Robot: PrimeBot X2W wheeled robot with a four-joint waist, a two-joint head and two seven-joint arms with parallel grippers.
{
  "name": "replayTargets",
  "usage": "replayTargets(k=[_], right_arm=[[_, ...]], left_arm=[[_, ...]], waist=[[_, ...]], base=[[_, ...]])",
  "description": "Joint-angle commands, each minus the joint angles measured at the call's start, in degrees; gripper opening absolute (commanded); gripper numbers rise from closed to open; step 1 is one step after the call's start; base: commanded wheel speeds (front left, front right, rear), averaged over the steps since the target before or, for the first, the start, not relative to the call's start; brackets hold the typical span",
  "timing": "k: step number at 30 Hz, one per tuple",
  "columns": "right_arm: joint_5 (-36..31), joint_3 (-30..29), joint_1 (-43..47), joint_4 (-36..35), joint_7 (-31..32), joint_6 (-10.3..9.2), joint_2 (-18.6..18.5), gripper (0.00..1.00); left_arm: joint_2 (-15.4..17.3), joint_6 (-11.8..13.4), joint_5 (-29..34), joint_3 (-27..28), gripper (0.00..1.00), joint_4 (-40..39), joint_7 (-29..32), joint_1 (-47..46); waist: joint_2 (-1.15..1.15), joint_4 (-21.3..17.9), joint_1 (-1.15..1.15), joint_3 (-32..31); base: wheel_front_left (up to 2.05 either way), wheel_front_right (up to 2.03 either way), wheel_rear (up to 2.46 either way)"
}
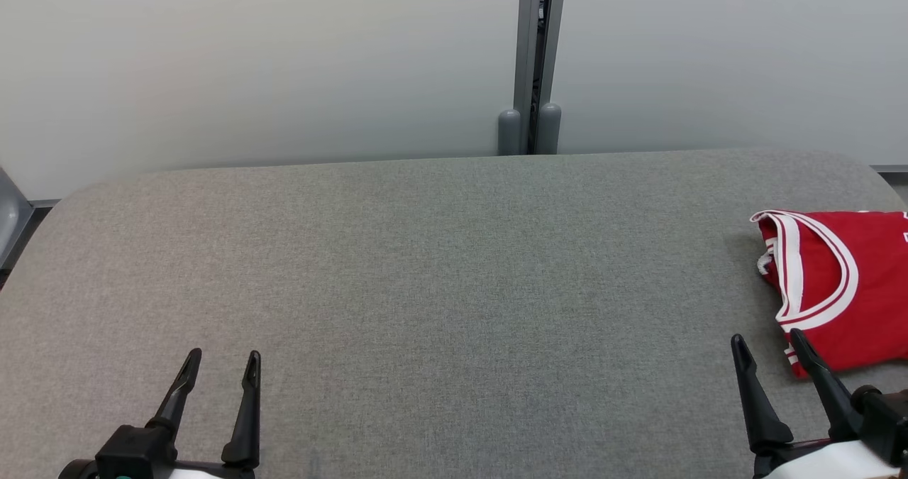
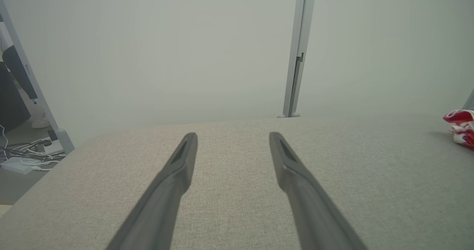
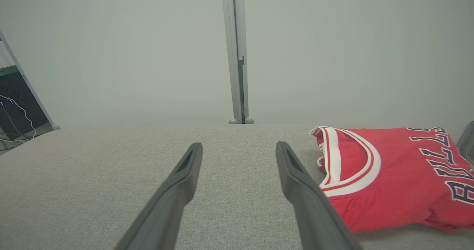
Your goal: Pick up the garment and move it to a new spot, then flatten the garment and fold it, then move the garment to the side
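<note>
The garment is a red sleeveless jersey with white and red trim, lying folded at the right edge of the grey fabric table. In the right wrist view the garment shows dark lettering and lies just right of my fingers. My right gripper stands open near the front right, its tips at the garment's near corner, nothing between them. Far to the left, my left gripper is open and empty at the front left. The left wrist view catches a bit of the garment at its far right.
A pale partition wall with a grey vertical post stands behind the table. Cables and a white box lie on the floor past the table's left end. The table's rounded corners fall away at the back left and back right.
</note>
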Motion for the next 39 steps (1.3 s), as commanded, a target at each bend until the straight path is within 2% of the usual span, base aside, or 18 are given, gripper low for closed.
replayTargets(k=[1, 26, 27, 31, 39], right_arm=[[0.2, -0.3, 0.4, 0.0, -0.5, 0.02, 0.0, 1.0], [0.0, -0.3, 0.8, -0.9, -0.2, 0.02, 0.3, 1.0], [0.0, -0.2, 0.6, -0.7, -0.2, 0.0, 0.4, 0.0], [0.9, 0.0, 0.7, 1.3, 0.1, 0.0, 0.8, 0.0], [9.7, -2.1, -2.8, 5.3, 2.7, 0.0, 0.2, 0.0]], left_arm=[[0.3, 0.4, -0.3, 0.0, 1.0, 0.0, -0.2, -0.5], [0.8, 0.8, -0.8, -0.3, 1.0, 0.4, -1.0, -1.1], [0.7, 0.8, -0.8, -0.4, 0.0, 0.3, -0.8, -0.3], [-0.3, 0.7, -1.8, -0.9, 0.0, 1.7, -0.6, 0.4], [-1.5, -0.6, -10.1, -0.9, 0.0, 3.3, -0.8, -1.9]], waist=[[0.0, 0.0, 0.0, 0.0], [0.0, 0.2, 0.0, 0.9], [0.0, 0.2, 0.0, 0.9], [0.0, 0.2, 0.0, 1.0], [0.0, 0.1, 0.0, 1.1]], base=[[0.0, 0.0, 0.0], [0.0, 0.0, 0.0], [0.0, 0.0, 0.0], [0.0, 0.0, 0.0], [0.0, 0.0, 0.0]])
